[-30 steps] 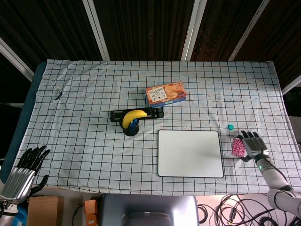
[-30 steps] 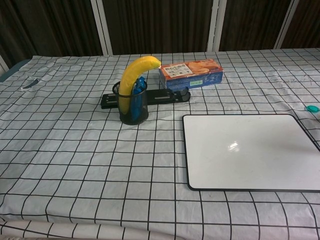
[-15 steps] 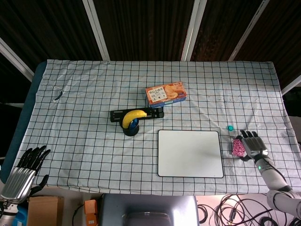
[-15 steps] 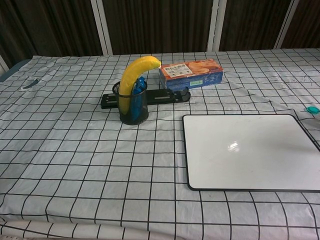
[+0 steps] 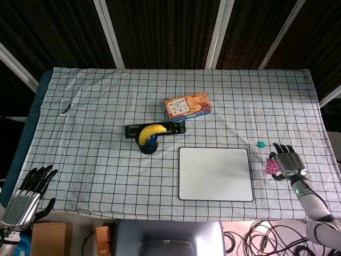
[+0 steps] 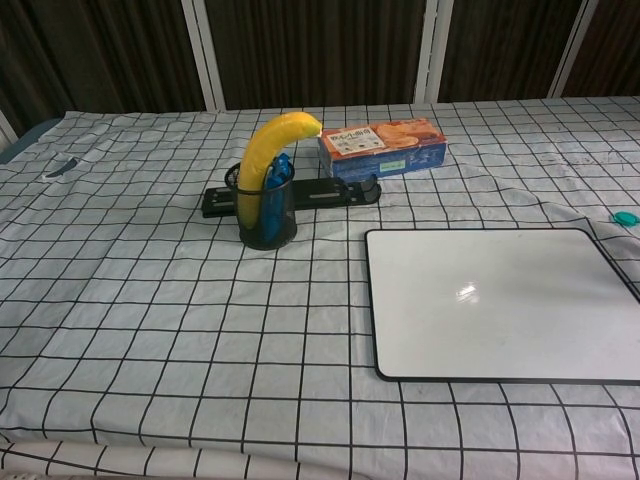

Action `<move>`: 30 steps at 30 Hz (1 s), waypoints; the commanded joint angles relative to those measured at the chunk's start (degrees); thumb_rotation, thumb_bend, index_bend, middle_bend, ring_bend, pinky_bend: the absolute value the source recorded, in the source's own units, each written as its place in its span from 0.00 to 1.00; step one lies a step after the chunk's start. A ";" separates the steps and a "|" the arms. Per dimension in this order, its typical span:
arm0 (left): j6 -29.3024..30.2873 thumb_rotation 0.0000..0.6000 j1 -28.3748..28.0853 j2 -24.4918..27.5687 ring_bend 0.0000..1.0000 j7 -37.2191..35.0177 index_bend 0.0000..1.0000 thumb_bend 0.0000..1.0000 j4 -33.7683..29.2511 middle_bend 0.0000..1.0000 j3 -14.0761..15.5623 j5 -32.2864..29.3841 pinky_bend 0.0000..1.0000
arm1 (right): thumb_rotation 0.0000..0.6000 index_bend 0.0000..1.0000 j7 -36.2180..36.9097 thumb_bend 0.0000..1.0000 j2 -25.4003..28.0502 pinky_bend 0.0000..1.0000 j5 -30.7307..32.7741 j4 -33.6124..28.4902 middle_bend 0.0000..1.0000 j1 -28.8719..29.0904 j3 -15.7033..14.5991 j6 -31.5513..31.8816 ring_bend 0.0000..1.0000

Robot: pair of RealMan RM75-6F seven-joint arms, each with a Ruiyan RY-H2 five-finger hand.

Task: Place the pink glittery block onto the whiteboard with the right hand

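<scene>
Right of the whiteboard (image 5: 215, 174): pink glittery block (image 5: 271, 166) pinched in the right robot hand (image 5: 286, 161), seemingly raised for transfer leftward.

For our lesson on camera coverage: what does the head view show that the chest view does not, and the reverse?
Only the head view shows the right hand at the pink glittery block, right of the whiteboard, and the left hand off the table's near left corner. Only the chest view shows the banana standing upright in its dark cup. Both show the whiteboard, banana, orange box, black bar and small teal cap.
</scene>
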 commanded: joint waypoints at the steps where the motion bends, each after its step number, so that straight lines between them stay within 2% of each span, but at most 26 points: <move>1: -0.15 1.00 -0.12 -0.04 0.00 0.01 0.00 0.41 -0.01 0.00 -0.05 0.00 0.03 | 1.00 0.31 -0.80 0.19 1.02 0.00 -1.86 -3.70 0.00 0.61 0.88 1.72 0.00; 8: -0.21 1.00 -0.26 0.06 0.00 -0.14 0.00 0.41 0.00 0.00 0.03 0.25 0.03 | 1.00 0.31 -9.62 0.19 -2.22 0.00 -1.78 -10.06 0.00 4.53 2.06 3.25 0.00; 16: 0.01 1.00 -0.14 0.38 0.00 -1.08 0.00 0.41 0.39 0.00 0.26 0.42 0.03 | 1.00 0.29 -19.07 0.19 -9.92 0.00 3.45 -9.71 0.00 8.10 1.71 3.99 0.00; 23: 0.03 1.00 -0.22 0.41 0.00 -1.46 0.00 0.41 0.68 0.00 0.24 0.46 0.03 | 1.00 0.21 -20.11 0.19 -10.94 0.00 4.59 -9.81 0.00 8.66 0.48 4.02 0.00; 30: 0.27 1.00 0.08 0.34 0.00 -0.92 0.00 0.41 0.47 0.00 0.38 0.48 0.03 | 1.00 0.15 -17.47 0.19 -7.14 0.00 5.48 -11.33 0.00 8.66 1.14 4.17 0.00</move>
